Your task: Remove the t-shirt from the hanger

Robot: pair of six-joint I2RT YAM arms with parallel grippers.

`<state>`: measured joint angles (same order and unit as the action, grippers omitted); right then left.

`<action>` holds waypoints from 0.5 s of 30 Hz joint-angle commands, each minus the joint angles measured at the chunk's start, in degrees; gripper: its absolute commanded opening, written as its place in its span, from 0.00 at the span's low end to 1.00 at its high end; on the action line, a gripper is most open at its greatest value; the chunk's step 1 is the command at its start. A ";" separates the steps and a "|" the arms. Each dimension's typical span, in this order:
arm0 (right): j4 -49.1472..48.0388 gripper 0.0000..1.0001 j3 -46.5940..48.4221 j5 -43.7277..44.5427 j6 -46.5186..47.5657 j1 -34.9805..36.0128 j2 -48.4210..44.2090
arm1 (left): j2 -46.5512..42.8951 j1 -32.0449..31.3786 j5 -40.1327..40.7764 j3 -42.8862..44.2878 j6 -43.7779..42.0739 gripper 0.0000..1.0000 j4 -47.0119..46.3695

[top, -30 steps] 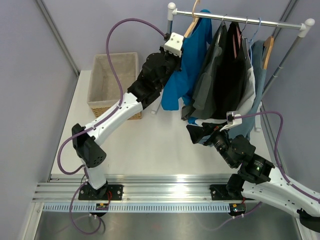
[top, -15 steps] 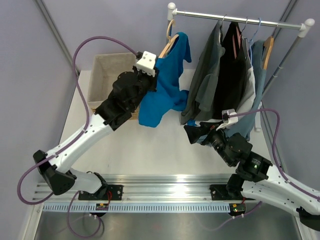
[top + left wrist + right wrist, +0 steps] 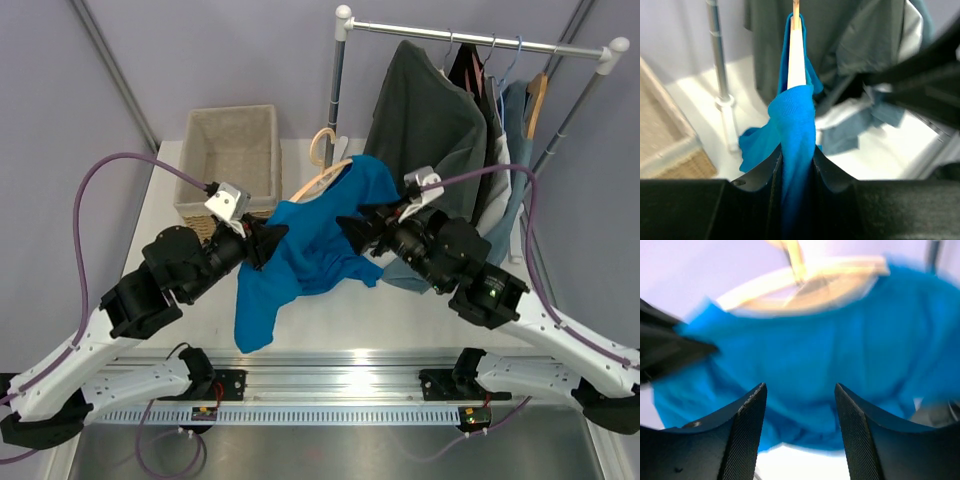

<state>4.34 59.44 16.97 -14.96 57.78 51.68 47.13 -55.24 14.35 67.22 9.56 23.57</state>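
Note:
The blue t-shirt (image 3: 310, 245) hangs on a wooden hanger (image 3: 322, 178), off the rail and above the table's middle. My left gripper (image 3: 270, 240) is shut on the shirt's left shoulder. In the left wrist view the blue cloth (image 3: 796, 130) is pinched between the jaws (image 3: 796, 162), and the hanger's wood (image 3: 796, 55) rises just past them. My right gripper (image 3: 352, 230) points left at the shirt's right side. Seen from the right wrist, its jaws (image 3: 800, 387) stand open just in front of the blue cloth (image 3: 840, 340), below the hanger (image 3: 805, 287). The picture is blurred.
A wicker basket (image 3: 228, 150) stands at the back left. The rack's rail (image 3: 470, 40) carries several dark and grey garments (image 3: 430, 120) right behind my right arm. The rack's upright pole (image 3: 336, 90) stands close behind the hanger's hook (image 3: 322, 145).
My left arm has lifted the hanger and blue shirt off the rail, then down and toward the near left. My right gripper has swung up and left to the shirt.

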 commanded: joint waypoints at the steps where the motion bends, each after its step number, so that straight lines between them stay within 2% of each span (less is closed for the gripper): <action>1: -1.97 0.63 6.91 -4.67 5.90 0.49 4.81 | -2.74 -0.13 -6.95 -2.00 6.08 0.00 0.33; 8: -2.40 0.58 13.77 0.25 7.67 0.41 12.29 | -6.88 -0.13 -9.42 -4.29 7.31 0.00 0.69; 15: -6.80 0.55 12.63 5.51 7.67 0.40 15.55 | -6.27 -0.13 -12.06 -5.52 7.93 0.00 0.60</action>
<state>1.48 70.89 18.15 -8.80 57.80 66.76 41.32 -55.24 5.43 61.87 16.19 29.47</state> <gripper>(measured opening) 0.553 0.243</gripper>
